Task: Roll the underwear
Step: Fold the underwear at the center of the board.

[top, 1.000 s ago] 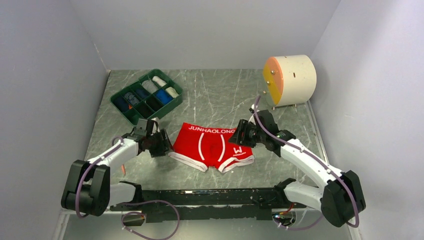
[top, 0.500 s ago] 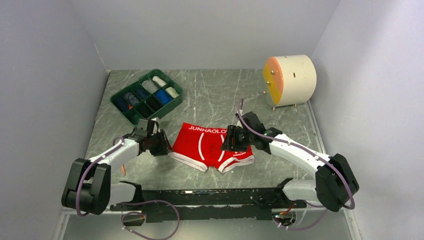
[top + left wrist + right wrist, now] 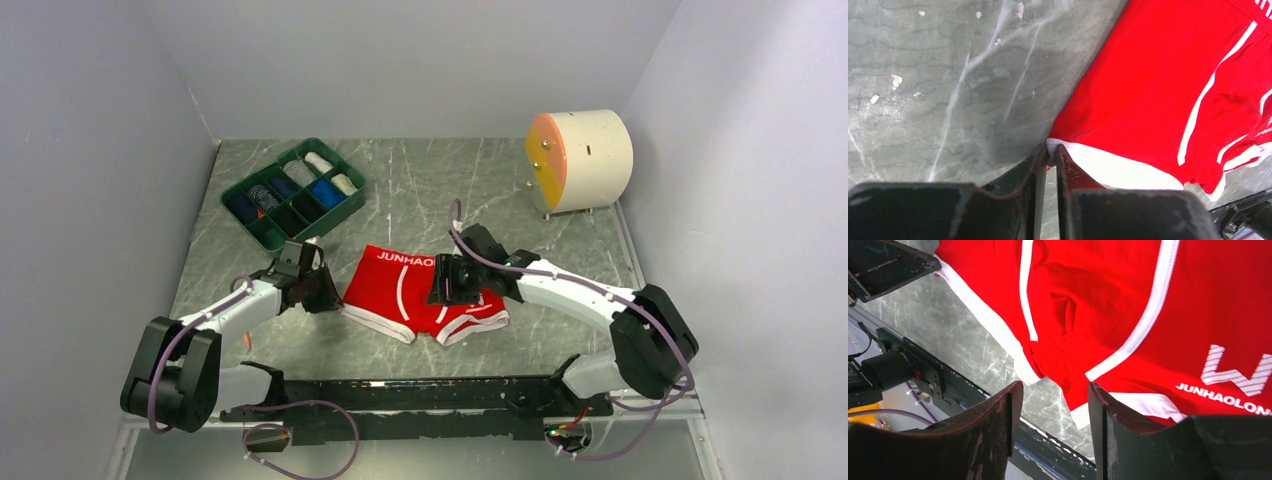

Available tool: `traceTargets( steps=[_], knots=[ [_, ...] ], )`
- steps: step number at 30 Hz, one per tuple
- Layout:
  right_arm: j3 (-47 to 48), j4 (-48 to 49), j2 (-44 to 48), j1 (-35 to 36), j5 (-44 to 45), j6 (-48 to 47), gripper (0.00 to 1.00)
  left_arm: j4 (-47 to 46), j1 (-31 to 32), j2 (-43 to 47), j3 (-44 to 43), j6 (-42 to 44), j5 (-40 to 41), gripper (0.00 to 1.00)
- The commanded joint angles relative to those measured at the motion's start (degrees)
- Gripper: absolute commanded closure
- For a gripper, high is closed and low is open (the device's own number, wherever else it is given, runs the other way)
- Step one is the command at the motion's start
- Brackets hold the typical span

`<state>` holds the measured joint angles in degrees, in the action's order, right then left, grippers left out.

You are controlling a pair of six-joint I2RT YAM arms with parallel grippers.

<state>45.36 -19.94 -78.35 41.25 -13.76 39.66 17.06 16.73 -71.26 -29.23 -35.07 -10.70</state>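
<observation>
underwear (image 3: 402, 292) near green tray (image 3: 268, 168), drum (image 3: 590, 155) farther

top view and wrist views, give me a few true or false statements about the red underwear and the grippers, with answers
1. The left gripper pinches a white-edged corner of the red underwear. True.
2. The right gripper is clamped shut on the waistband. False: its jaws stand apart over the red cloth, gripping nothing.
3. The red underwear is already rolled into a tight bundle. False: it lies spread out on the table.
4. A green tray with rolled items sits at the far left of the table. True.
5. The round drum sits inside the green tray. False: it stands apart at the far right corner.
</observation>
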Motion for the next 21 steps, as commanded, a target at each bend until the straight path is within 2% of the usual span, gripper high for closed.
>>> traceTargets(
  steps=[1,4,9,10,12,13,16,21],
  knots=[
    [4.24,1.62,-2.71,2.22,1.88,1.11,0.46,1.81,0.41,0.21,1.05,0.68,1.35,0.86],
    [6.48,2.04,-5.54,3.70,3.14,2.23,0.46,1.34,0.41,0.58,0.57,1.48,-0.34,0.94],
    [10.34,2.79,-10.47,5.37,3.95,3.66,0.46,2.14,0.41,1.35,-1.15,2.00,-1.13,0.95],
    [11.03,2.84,-11.67,5.67,4.05,3.78,0.46,2.75,0.41,1.69,-1.55,2.13,-0.80,0.93],
    [12.54,2.69,-13.32,6.34,4.00,3.66,0.46,4.72,0.41,1.99,-2.22,2.24,0.78,0.69],
    [13.23,2.42,-14.02,6.64,4.15,3.67,0.46,5.26,0.41,2.08,-2.31,2.12,1.31,0.66],
    [14.44,1.81,-15.33,7.50,4.48,3.41,0.46,5.29,0.45,1.75,-1.98,1.61,1.65,0.68],
    [14.33,2.11,-15.49,8.17,4.17,3.52,0.46,7.55,4.25,-0.38,-2.99,0.82,7.64,0.68]
  ],
)
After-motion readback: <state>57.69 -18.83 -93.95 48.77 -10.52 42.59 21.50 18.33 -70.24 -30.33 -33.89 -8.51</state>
